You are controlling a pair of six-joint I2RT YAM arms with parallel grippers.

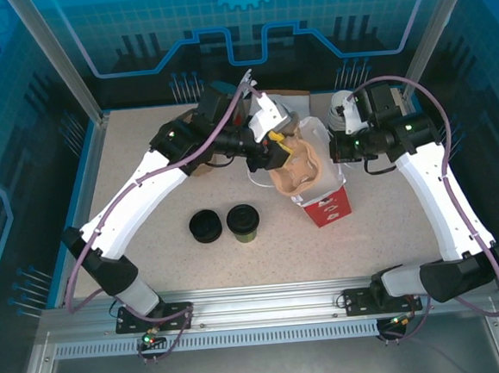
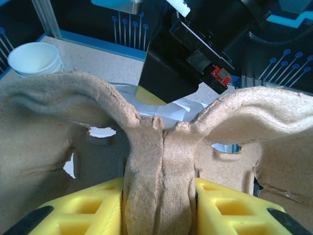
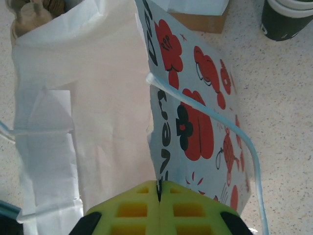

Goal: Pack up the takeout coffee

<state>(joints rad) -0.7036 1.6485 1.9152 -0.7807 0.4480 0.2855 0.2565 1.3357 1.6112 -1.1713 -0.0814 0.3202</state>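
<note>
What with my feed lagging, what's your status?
Left claw holds pulp cup carrier at bag mouth. Right claw shut on bag edge. Coffee on table beside lid stack.

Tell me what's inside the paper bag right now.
A pulp cup carrier is above the paper bag's mouth, held by the left gripper. The carrier and bag walls hide anything deeper. The lidded coffee cup stands outside on the table.

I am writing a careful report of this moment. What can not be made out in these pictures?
Top view: the inside of the paper bag, covered by the pulp cup carrier.
Top view: what the takeout coffee holds, hidden under its black lid.
Right wrist view: the top of a dark green cup, cut off by the upper edge.
</note>
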